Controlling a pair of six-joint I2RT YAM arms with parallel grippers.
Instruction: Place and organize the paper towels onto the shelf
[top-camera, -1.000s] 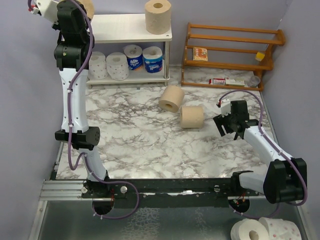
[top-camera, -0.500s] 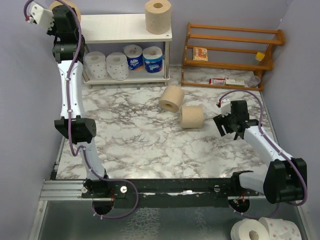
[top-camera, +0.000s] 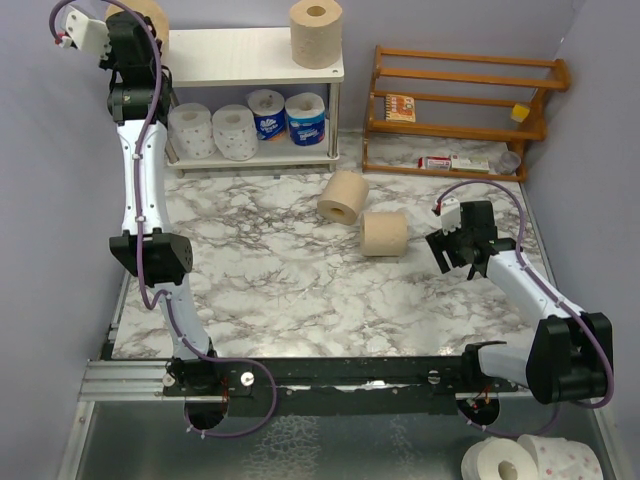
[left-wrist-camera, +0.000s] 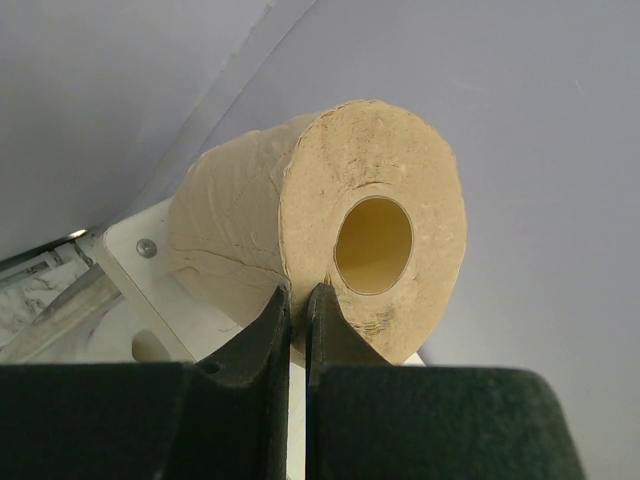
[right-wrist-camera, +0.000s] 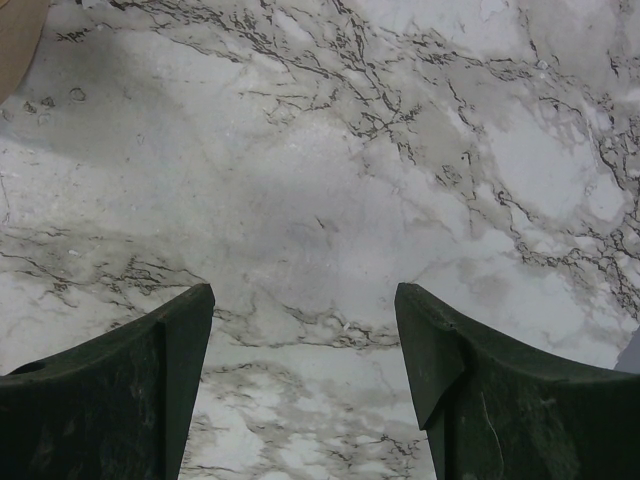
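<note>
The white shelf (top-camera: 240, 55) stands at the back left. A tan roll (top-camera: 316, 32) stands upright on its top board at the right. Another tan roll (top-camera: 152, 12) stands upright at the top board's far left, and the left wrist view (left-wrist-camera: 330, 220) shows it close up. My left gripper (top-camera: 138, 35) is shut, its tips (left-wrist-camera: 298, 295) at the rim of that roll's upper end face. Two pink-dotted rolls (top-camera: 190, 130) and two blue-wrapped rolls (top-camera: 288, 117) sit on the lower tier. Two tan rolls (top-camera: 343, 196) (top-camera: 385, 234) lie on the table. My right gripper (top-camera: 448, 250) is open and empty (right-wrist-camera: 305, 300) to the right of them.
An orange-brown wooden rack (top-camera: 460, 100) with small items stands at the back right. Two spare white rolls (top-camera: 520, 460) lie off the table at the bottom right. The purple wall is close behind the shelf's left end. The marble table (top-camera: 300, 290) spans the middle.
My left arm has swung left along the shelf top to the tan roll at its far-left end, mostly in the first half second. The right arm has not moved.
</note>
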